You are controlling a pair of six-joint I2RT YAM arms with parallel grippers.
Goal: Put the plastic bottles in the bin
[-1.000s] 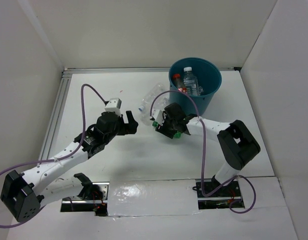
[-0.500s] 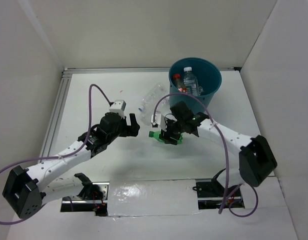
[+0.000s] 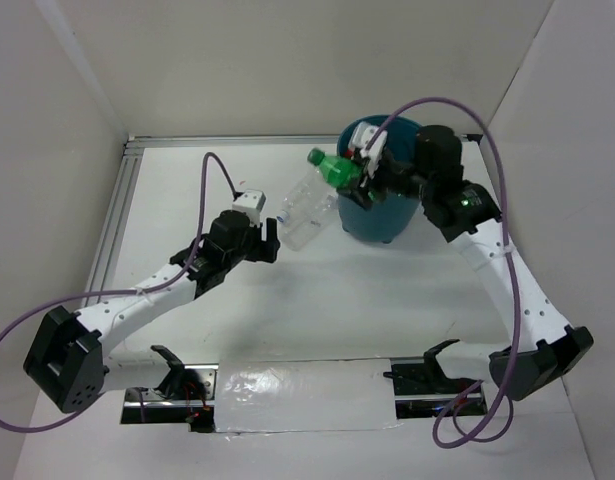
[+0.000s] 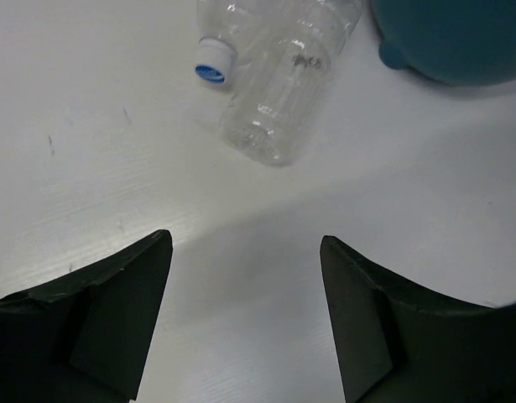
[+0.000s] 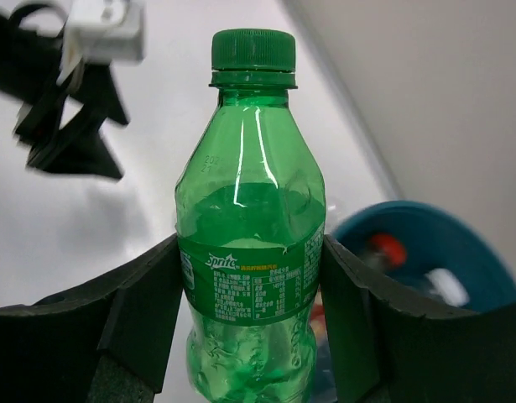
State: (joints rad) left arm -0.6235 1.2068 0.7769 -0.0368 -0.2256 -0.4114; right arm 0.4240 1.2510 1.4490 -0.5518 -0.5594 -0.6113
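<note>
My right gripper is shut on the green bottle and holds it in the air at the left rim of the teal bin. In the right wrist view the green bottle stands upright between the fingers of the right gripper. The bin lies behind it, with a red-capped bottle and a white-capped bottle inside. Two clear bottles lie side by side on the table left of the bin. My left gripper is open and empty just short of them. They also show in the left wrist view, ahead of the left gripper.
White walls close in the table on the left, back and right. A metal rail runs along the left edge. The bin stands close to the right of the clear bottles.
My right gripper has lifted the green bottle off the table and carried it up and back to the bin's rim. My left gripper has moved forward and right towards the clear bottles.
</note>
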